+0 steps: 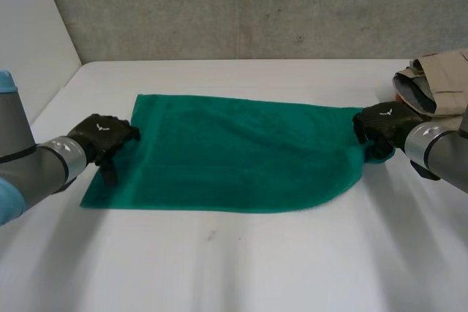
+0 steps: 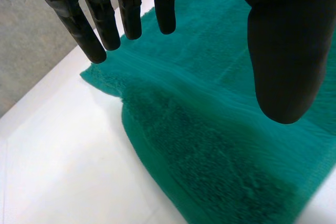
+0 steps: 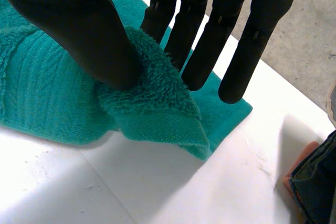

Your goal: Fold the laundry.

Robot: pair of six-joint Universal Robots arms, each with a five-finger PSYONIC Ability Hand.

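The left hand (image 1: 101, 135), at the middle left of the head view, is moving just over the left edge of a dark green terry towel (image 1: 234, 153). It is released: in its own wrist view the fingers (image 2: 105, 22) are straight and spread over the towel's border (image 2: 210, 145), with the thumb (image 2: 286, 51) held well apart from them, and nothing is gripped.

The right hand (image 1: 382, 125), at the middle right of the head view, is grasping the towel's right edge. Its wrist view shows a raised fold of the terry (image 3: 152, 106) pinched between the thumb (image 3: 79, 30) and the straight fingers (image 3: 210, 40).

The towel lies spread across the middle of the white table (image 1: 234, 268), mostly flat, with soft creases towards the right hand and a rounded lower right corner.

A pile of folded beige clothing (image 1: 442, 71) sits at the right edge of the frame, just behind the right hand
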